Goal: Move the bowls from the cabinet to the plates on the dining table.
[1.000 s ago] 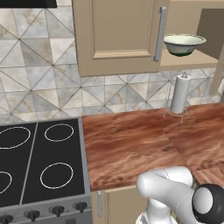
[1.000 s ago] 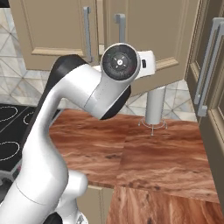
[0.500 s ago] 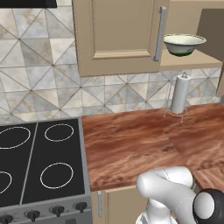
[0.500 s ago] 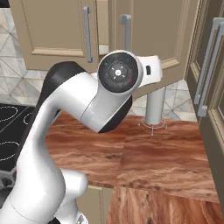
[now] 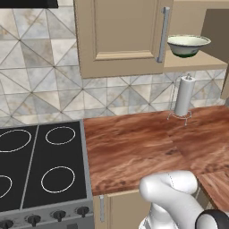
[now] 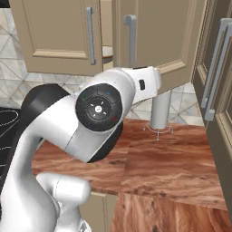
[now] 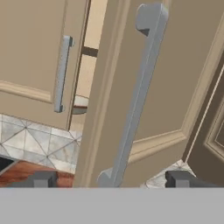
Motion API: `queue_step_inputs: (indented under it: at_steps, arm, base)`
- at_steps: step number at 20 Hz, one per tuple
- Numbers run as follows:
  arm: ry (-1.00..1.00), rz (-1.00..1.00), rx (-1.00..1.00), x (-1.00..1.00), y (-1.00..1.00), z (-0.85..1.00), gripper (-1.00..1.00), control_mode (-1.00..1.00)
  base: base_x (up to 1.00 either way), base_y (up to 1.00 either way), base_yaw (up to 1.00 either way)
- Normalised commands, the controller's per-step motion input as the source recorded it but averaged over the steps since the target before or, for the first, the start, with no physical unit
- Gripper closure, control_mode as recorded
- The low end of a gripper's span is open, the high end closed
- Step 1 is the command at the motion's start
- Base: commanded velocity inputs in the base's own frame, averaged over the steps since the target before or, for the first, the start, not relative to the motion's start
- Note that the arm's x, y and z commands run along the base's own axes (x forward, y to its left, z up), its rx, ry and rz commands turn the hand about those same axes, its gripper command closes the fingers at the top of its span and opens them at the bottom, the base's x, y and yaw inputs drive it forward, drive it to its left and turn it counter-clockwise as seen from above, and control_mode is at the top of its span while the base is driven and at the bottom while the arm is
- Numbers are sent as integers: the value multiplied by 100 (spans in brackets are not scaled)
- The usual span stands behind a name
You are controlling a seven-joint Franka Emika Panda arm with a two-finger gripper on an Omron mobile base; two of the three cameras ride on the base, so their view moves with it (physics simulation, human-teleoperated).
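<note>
A pale green-white bowl (image 5: 188, 45) sits on the shelf of the tan cabinet (image 5: 120, 40), in its open right half. Another bowl (image 7: 80, 102) shows as a thin sliver through the gap beside the swung-out door (image 7: 175, 78). My gripper (image 7: 111, 179) is open, its dark fingertips (image 7: 43, 178) standing wide on either side of the lower end of that door's silver bar handle (image 7: 136, 92) without touching it. The left door (image 5: 117, 33) is closed. The plates and the dining table are out of view.
A paper towel roll on a wire stand (image 5: 184, 96) stands on the wood counter (image 5: 134, 147) below the shelf. A black stove (image 5: 40, 170) lies to the left. Dark tall cabinet doors with bar handles (image 6: 214, 72) close off the right side.
My gripper's fingers have spread wide apart, releasing the open door's handle. The arm's elbow has shifted slightly in the right base view. The bowl has not moved, but the right door has swung further open.
</note>
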Motion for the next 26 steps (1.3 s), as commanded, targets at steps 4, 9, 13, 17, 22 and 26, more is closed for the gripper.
queue_step_inputs:
  at_steps: [4, 9, 13, 17, 22, 26]
  arm:
    - [-16, 0, -8, -21, 50, 6, -100, -100]
    - [-16, 0, -8, -19, 50, 7, -100, -100]
    - [-15, 0, -8, -19, 51, 4, -100, -100]
    - [-15, -6, -4, -3, 47, 10, -100, -100]
    - [-5, -17, -2, 12, 26, -9, -100, -100]
    - [0, -19, -3, 20, 20, -11, -100, -100]
  base:
    - [0, 0, 0]
    - [0, 0, 0]
    - [0, 0, 0]
    - [0, 0, 0]
    - [0, 0, 0]
    - [0, 0, 0]
